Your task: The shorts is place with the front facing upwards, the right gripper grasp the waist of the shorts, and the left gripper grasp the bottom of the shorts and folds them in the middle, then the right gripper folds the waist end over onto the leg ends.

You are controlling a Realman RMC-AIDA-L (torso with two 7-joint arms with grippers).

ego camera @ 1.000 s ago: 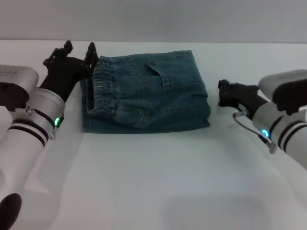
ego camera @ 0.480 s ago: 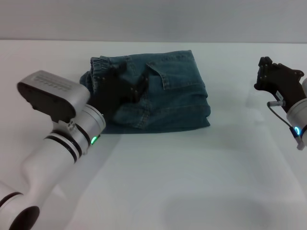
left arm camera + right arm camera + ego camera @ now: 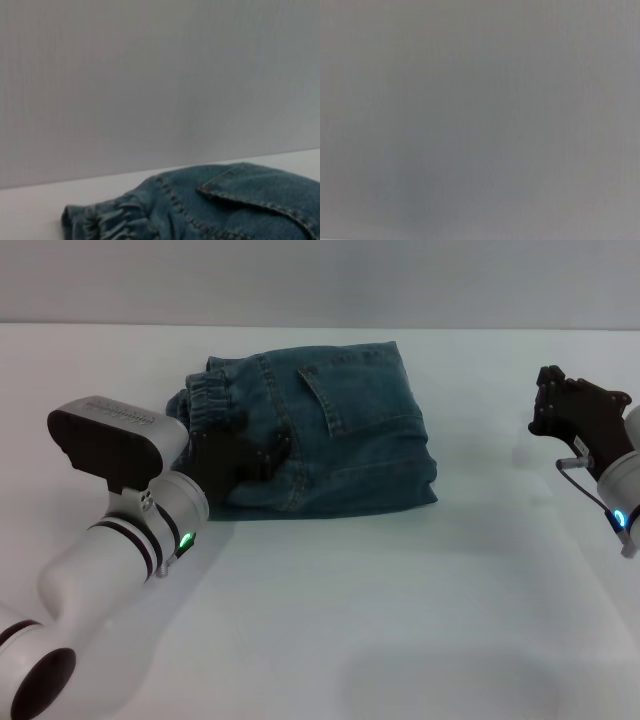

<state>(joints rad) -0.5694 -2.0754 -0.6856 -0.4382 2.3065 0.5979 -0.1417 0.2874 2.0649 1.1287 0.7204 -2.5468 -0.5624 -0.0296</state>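
The blue denim shorts [image 3: 340, 440] lie folded into a thick rectangle at the back middle of the white table [image 3: 400, 600]. Their elastic waist [image 3: 205, 400] is bunched at the left, and a back pocket [image 3: 360, 400] faces up. My left gripper [image 3: 245, 455] rests on the near left part of the folded shorts, just in front of the waist. The left wrist view shows the shorts [image 3: 240, 205] and their gathered waist [image 3: 107, 222] close below the camera. My right gripper [image 3: 560, 405] hangs well off to the right, apart from the cloth. The right wrist view shows only grey wall.
A grey wall [image 3: 320, 280] runs along the table's far edge. My left arm [image 3: 110, 540] stretches across the near left of the table.
My left gripper swung from beside the waist onto the shorts' near left part, and the cloth shifted a little. The right arm drew back to the right, then stayed.
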